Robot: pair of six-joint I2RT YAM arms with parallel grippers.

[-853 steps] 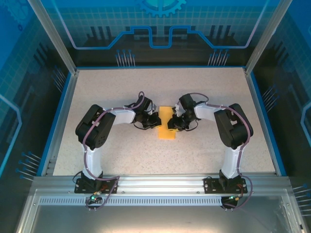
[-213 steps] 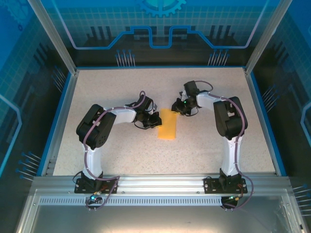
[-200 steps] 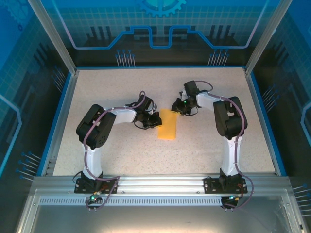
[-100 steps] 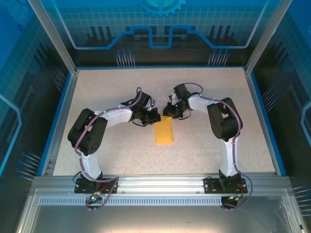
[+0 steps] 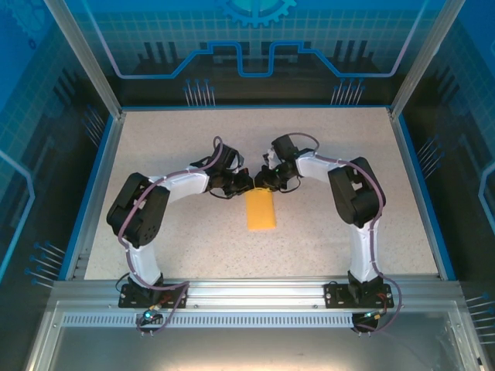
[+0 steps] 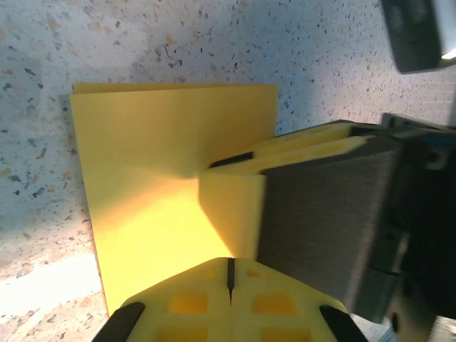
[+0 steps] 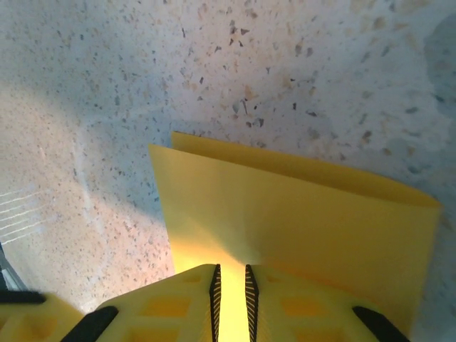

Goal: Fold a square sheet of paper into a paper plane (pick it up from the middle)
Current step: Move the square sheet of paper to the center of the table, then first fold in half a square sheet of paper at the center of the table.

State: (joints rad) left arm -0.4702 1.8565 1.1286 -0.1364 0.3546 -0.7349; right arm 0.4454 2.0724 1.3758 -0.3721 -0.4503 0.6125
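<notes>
The sheet of paper (image 5: 261,212), orange-yellow, lies folded into a narrow rectangle at the table's middle, long side pointing toward the arm bases. Both grippers meet at its far end. My left gripper (image 5: 247,184) is shut, its closed tips (image 6: 229,262) resting over the paper (image 6: 149,178) with nothing visibly between them. My right gripper (image 5: 261,179) comes in from the right. Its jaws (image 7: 231,274) stand a sliver apart with the paper's flat face showing between them. The right gripper's yellow fingers (image 6: 306,146) show close beside my left tips.
The speckled table (image 5: 178,154) is ringed by a blue rim (image 5: 99,185) with transparent walls behind and at the sides. Both arms arch inward, their elbows (image 5: 131,212) (image 5: 357,197) standing high on either side of the paper.
My right gripper has swung inward until the two almost touch over the centre. The paper has slid nearer the bases.
</notes>
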